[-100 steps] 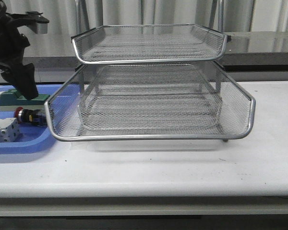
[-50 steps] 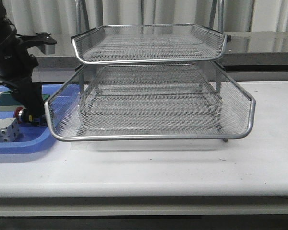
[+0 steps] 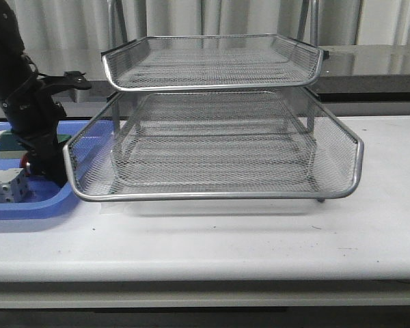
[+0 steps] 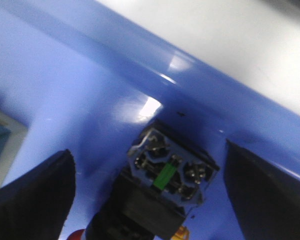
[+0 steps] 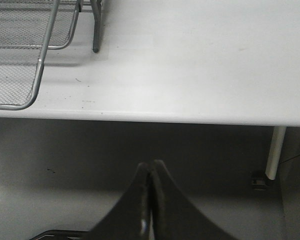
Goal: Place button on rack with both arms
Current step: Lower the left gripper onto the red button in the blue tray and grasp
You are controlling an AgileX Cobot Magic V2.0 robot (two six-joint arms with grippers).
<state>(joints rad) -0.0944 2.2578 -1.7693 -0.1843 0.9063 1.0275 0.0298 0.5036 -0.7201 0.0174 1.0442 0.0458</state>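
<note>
Button (image 4: 162, 192) lay on its side in the blue tray (image 4: 65, 95), squarely between the two black fingers (image 4: 32, 200) of the left pincer (image 4: 150, 195), which stood wide apart on either flank and touched neither side of it. In the wrist view its rear end faced the camera: a grey-blue terminal face with a green tab, the black body behind it, and a hint of red and yellow at the picture's lower edge. In the front view the arm hid most of it; only a spot of red showed beside the left arm (image 3: 27, 102).

It looked small, light and rigid, a hard plastic piece that would not give under pressure. The rounded head and collar seemed likely to roll or slip, so the flat sides of the black body seemed the better place to close on.

A white block (image 3: 5, 186) and a green block (image 3: 10, 141) shared the tray. The rack (image 3: 219, 137) stood just beside the tray on the bench (image 3: 260, 239), its trays empty.

The right pincer (image 5: 151, 200) hung off the bench edge, fingers pressed together, holding nothing.
</note>
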